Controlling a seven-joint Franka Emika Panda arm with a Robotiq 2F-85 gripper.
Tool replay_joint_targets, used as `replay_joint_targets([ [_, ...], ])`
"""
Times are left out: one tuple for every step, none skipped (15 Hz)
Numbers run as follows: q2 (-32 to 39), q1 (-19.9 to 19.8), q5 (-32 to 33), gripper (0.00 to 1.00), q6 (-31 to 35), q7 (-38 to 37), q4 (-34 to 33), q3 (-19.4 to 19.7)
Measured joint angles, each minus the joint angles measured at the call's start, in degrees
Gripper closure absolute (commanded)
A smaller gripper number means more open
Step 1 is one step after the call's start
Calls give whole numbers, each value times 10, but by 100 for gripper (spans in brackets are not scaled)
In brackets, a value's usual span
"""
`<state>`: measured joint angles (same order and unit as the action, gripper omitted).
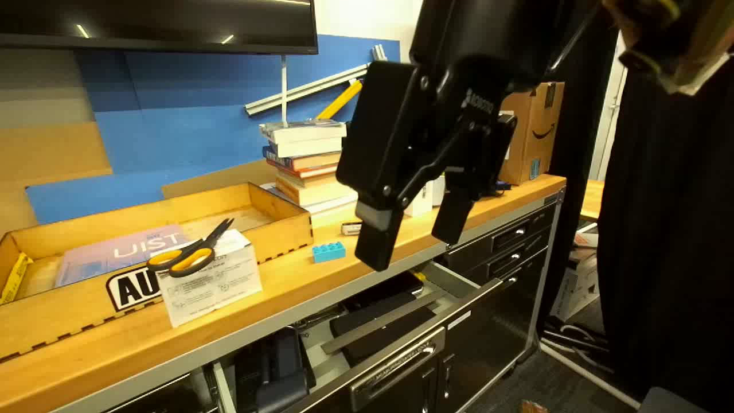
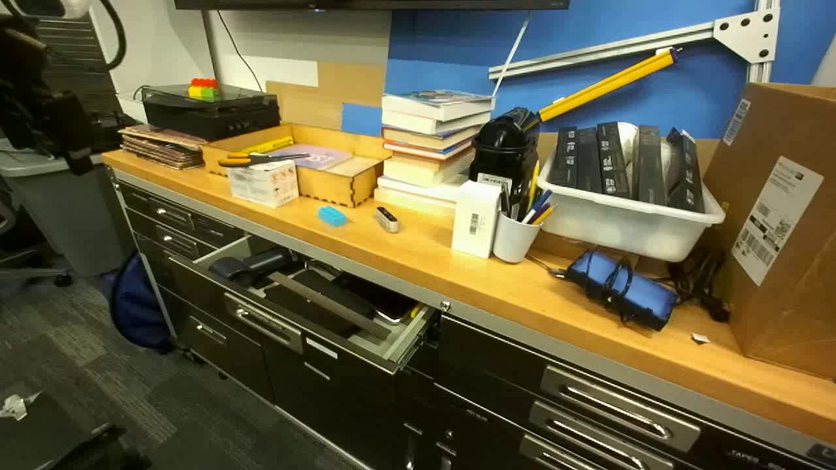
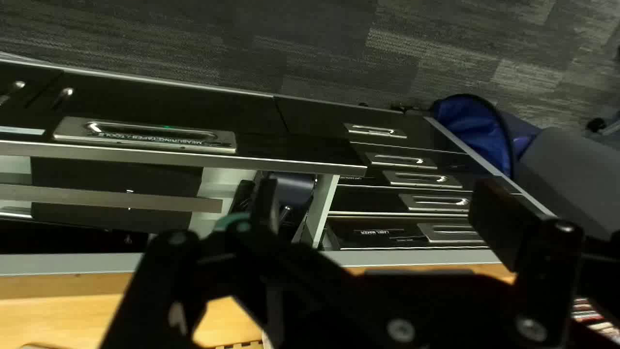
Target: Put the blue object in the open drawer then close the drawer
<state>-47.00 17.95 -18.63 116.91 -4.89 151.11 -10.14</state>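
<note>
The blue object point(image 1: 328, 252) is a small teal-blue studded block. It lies on the wooden worktop near the front edge, and also shows in an exterior view point(image 2: 332, 216). It is out of the wrist view. The drawer point(image 1: 395, 367) stands pulled out below the worktop, holding dark tools and a divider strip; it shows in both exterior views point(image 2: 264, 323) and in the wrist view point(image 3: 145, 135). My gripper point(image 1: 414, 241) is open and empty, in the air apart from the block. In the wrist view its fingers point(image 3: 378, 208) are spread wide.
Scissors point(image 1: 192, 255) lie on a white box point(image 1: 215, 284) before a wooden tray point(image 1: 281, 232). A small silver-black item point(image 2: 386, 219) lies beside the block. Books point(image 2: 428, 143), a pen cup point(image 2: 516, 238), a white bin point(image 2: 620, 225) and a cardboard box point(image 2: 777, 228) stand along the worktop.
</note>
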Motion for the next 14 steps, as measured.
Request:
replay_joint_targets([
  [0, 0, 0, 0, 1, 0, -2, 0],
  [-1, 0, 0, 0, 1, 0, -4, 0],
  [-1, 0, 0, 0, 0, 0, -4, 0],
  [-1, -2, 0, 0, 5, -5, -3, -1],
  [2, -7, 0, 0, 19, -17, -2, -6],
  [9, -16, 0, 0, 43, -39, -3, -14],
  [22, -28, 0, 0, 74, -61, -7, -25],
  [44, -43, 4, 0, 110, -85, -14, -39],
  [74, -60, 12, 0, 148, -111, -25, -58],
  [108, -80, 29, 0, 183, -143, -39, -79],
  [144, -104, 56, 0, 213, -181, -55, -102],
  [180, -129, 90, 0, 233, -223, -74, -127],
  [215, -161, 129, 0, 248, -269, -95, -156],
  [247, -202, 171, 0, 256, -315, -117, -191],
])
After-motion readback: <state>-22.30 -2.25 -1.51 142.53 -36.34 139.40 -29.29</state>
